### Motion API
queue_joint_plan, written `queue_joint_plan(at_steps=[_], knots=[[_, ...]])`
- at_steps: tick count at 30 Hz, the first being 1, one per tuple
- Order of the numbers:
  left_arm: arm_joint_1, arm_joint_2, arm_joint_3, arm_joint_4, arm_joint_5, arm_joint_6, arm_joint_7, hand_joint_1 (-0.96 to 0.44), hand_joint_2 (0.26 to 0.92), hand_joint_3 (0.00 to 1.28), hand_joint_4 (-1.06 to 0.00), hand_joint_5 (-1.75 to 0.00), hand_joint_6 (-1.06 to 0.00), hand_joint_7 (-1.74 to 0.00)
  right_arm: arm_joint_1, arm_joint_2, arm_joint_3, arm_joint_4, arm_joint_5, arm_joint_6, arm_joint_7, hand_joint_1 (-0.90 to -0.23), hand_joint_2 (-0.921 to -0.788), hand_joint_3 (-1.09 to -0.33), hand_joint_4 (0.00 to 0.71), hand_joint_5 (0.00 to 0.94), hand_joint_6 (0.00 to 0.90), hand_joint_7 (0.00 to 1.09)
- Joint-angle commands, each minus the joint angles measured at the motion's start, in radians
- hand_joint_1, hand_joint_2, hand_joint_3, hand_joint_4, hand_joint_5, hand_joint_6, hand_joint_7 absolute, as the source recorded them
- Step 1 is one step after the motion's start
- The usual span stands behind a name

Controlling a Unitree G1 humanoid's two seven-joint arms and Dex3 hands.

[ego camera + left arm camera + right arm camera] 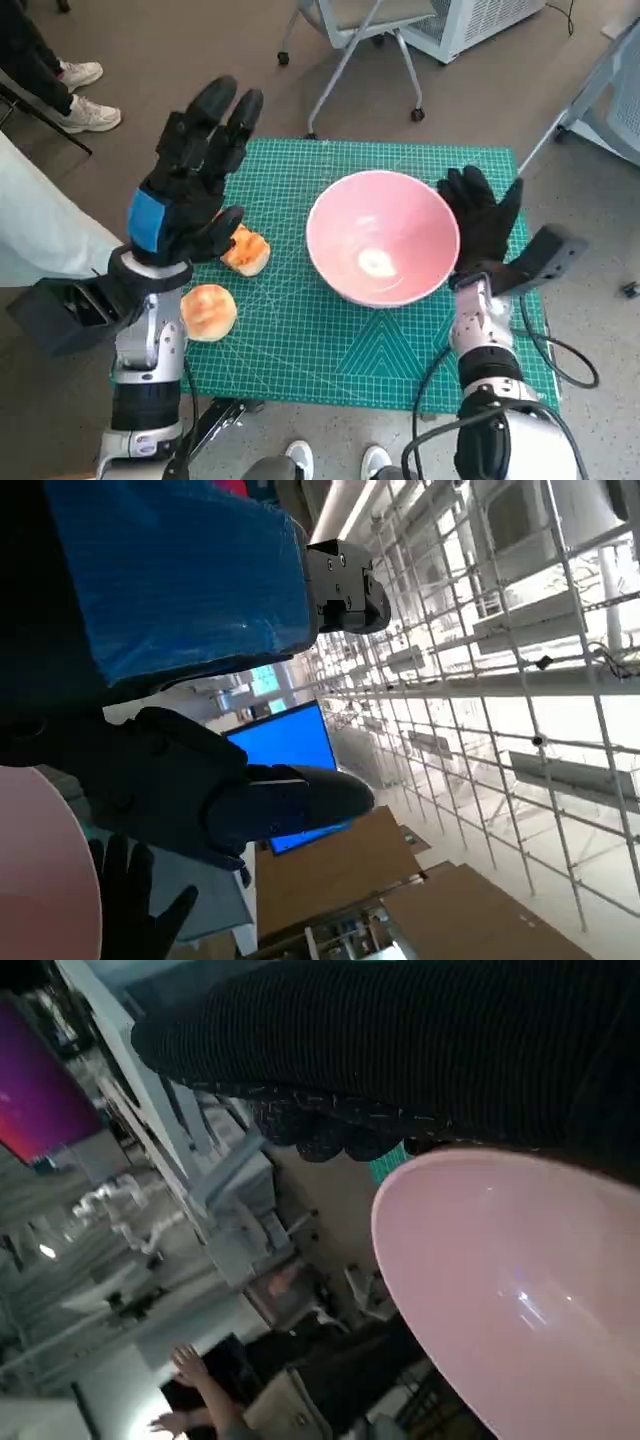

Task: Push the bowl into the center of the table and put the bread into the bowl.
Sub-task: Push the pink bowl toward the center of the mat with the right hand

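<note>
Bowl: the pink bowl (383, 250) is sitting upright on the green cutting mat (330, 350), a little right of the mat's middle, and nothing is lying inside it but a pale glare spot.
Right hand: the gloved right hand (483, 222) is resting flat against the bowl's right-hand outer wall, fingers stretched out together past the rim and gripping nothing; in the right wrist view the knitted glove (400, 1050) is lying right alongside the pink rim (520, 1290).
Left hand: the blue-taped left hand (190, 185) is hovering up above the mat's left part, fingers extended and slightly apart, holding nothing; the left wrist view is showing its blue back (170, 570) and black fingers (260, 800) with nothing between them.
Bread: two pieces are lying at the mat's left side, well apart from the bowl. One bread roll (246, 250) is sitting just beside the left hand's thumb, partly hidden by it; whether they are touching, cannot tell. The other round bun (208, 311) is lying nearer the robot, at the mat's left edge.
Surroundings: a person's white shoes (85, 95) are showing at the upper left of the floor, and a wheeled chair base (350, 60) is standing beyond the table.
</note>
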Motion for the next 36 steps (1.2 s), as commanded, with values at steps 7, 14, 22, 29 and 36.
queue_joint_plan(at_steps=[7,14,22,29,36], knots=[[0.007,0.002,0.0,-0.006,0.003,-0.025,0.005,-0.6,0.921,0.48,-0.12,0.0,0.0,-0.36,-0.019,0.032,0.004,0.018,-0.005,0.034,-0.023,-0.567,-0.921,-0.835,0.162,0.012,0.169,0.21],[0.003,-0.003,-0.005,-0.003,-0.001,-0.017,0.006,-0.6,0.921,0.48,-0.12,0.0,0.0,-0.37,-0.025,0.038,0.008,0.019,-0.009,0.041,-0.023,-0.578,-0.921,-0.818,0.162,0.007,0.171,0.19],[0.004,-0.006,-0.01,-0.005,0.001,-0.017,0.007,-0.6,0.921,0.48,-0.12,0.0,0.0,-0.38,-0.024,0.033,0.01,0.019,-0.011,0.042,-0.022,-0.588,-0.921,-0.796,0.162,0.004,0.177,0.18],[0.004,-0.014,-0.022,-0.004,0.007,-0.009,0.011,-0.6,0.921,0.48,-0.12,0.0,0.0,-0.4,-0.019,-0.01,0.0,-0.001,0.001,0.021,-0.003,-0.57,-0.921,-0.805,0.161,0.002,0.185,0.17],[0.005,-0.016,-0.034,-0.011,0.008,0.002,0.013,-0.6,0.921,0.49,-0.12,0.0,0.0,-0.41,-0.013,-0.035,0.021,-0.042,-0.016,-0.066,0.012,-0.553,-0.921,-0.828,0.16,0.001,0.194,0.16]])
